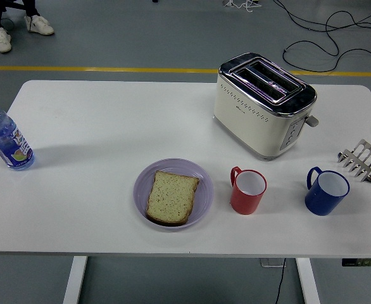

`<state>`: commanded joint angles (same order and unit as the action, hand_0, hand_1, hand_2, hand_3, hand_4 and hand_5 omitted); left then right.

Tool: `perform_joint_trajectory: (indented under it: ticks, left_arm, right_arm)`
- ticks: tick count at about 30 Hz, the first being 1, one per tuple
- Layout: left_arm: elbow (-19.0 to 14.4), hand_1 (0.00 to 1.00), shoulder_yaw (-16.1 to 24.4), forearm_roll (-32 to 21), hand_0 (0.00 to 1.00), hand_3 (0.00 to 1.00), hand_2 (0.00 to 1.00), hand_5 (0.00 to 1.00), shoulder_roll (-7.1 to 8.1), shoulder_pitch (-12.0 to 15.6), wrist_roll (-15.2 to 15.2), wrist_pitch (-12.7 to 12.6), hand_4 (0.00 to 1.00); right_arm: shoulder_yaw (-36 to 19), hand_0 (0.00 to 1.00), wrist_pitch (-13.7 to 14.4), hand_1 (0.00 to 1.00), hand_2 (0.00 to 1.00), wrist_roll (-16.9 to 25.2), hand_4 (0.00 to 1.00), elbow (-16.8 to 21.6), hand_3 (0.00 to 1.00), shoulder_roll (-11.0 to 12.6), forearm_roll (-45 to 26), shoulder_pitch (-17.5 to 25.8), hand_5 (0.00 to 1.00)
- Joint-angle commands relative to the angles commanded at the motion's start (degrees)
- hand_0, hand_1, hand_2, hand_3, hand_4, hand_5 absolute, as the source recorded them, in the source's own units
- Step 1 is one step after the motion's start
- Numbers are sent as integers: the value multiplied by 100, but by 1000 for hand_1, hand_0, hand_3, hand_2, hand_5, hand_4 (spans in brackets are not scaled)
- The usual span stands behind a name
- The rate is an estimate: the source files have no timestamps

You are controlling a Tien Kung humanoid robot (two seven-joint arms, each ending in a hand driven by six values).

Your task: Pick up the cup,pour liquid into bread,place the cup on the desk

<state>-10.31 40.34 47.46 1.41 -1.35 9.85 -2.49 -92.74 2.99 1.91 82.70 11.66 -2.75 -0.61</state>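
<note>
standing between red cup (247, 190), blue cup (326, 191): nothing; toaster (264, 103) behind.

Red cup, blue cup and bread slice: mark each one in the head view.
red cup (246, 196): head view, on its outer front wall.
blue cup (323, 199): head view, on its outer front wall.
bread slice (171, 196): head view, on the middle of its top face, on the purple plate (202, 180).
</note>
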Motion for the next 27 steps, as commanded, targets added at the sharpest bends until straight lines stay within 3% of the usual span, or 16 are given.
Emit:
perform_joint_trajectory:
  ticks: [27]
  left_arm:
    - [0, 705, 62, 89, 662, 629, 728, 936, 2, -9, 22, 9, 378]
  right_arm:
    - [-307, 633, 50, 574, 626, 15, 469, -127, 596, -93, -59, 19, 45]
